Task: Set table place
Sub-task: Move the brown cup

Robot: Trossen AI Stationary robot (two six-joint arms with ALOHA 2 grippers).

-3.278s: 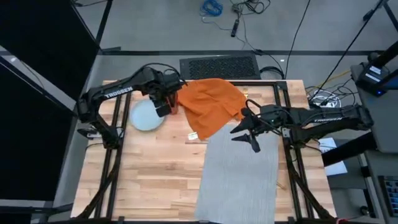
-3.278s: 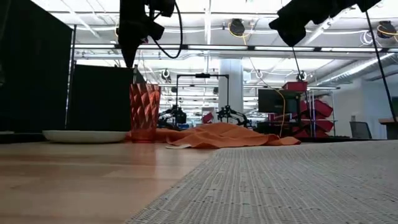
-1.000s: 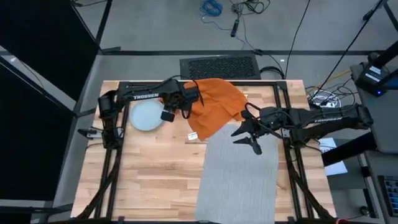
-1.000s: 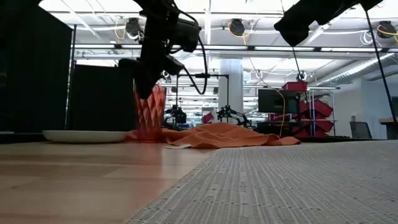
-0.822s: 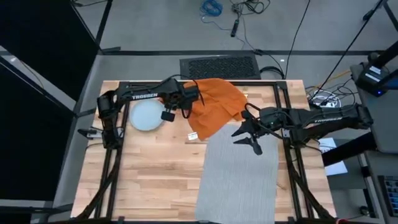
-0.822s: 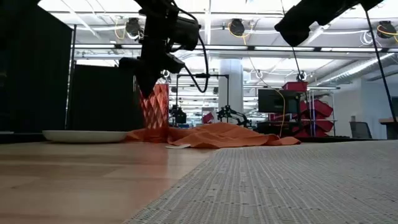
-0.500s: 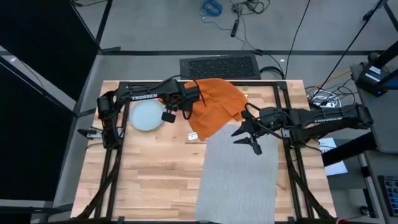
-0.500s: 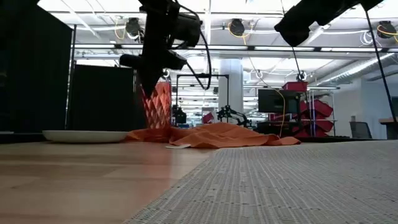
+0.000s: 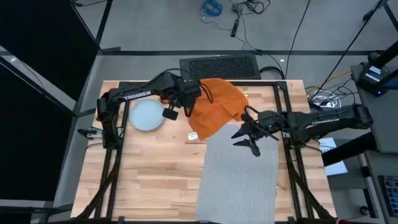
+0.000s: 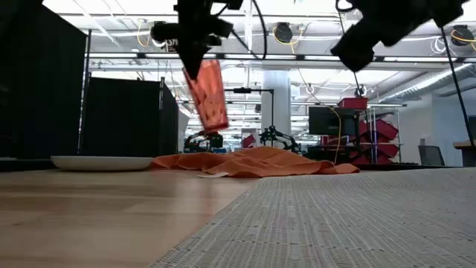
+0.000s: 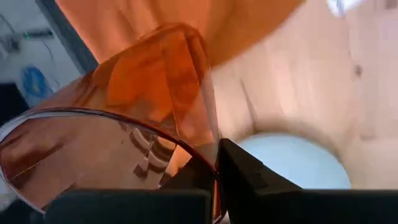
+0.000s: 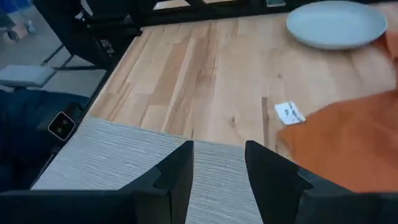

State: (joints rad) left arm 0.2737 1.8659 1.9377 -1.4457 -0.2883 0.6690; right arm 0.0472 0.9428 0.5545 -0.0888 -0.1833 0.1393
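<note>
My left gripper [image 10: 196, 65] is shut on the orange faceted tumbler [image 10: 209, 95], which hangs tilted well above the table [image 9: 155, 180], near the orange napkin [image 9: 214, 106]. The napkin lies crumpled at the table's far middle, and its near edge overlaps the far end of the grey placemat [image 9: 239, 168]. The pale-blue plate [image 9: 146, 115] rests flat on the wood at far left. My right gripper [image 9: 244, 135] hovers open over the placemat's far edge, holding nothing. My left gripper pinches the tumbler's wall at the rim [image 11: 210, 155], one finger inside the cup and one finger [image 11: 249, 177] outside. The fingers come from above, pointing down. The tumbler hangs below them, lifted clear of the table and tipped, with its base swung toward the napkin.
A white tag [image 12: 289, 113] lies on the wood beside the napkin's near edge. Black frame rails [image 9: 112, 162] run along both sides of the table. Bare wood stretches between the plate and the placemat.
My left gripper has risen with the tumbler and moved a little toward the table's right. The tumbler, which stood beside the plate earlier, is now lifted clear and tipped. My right gripper has barely moved.
</note>
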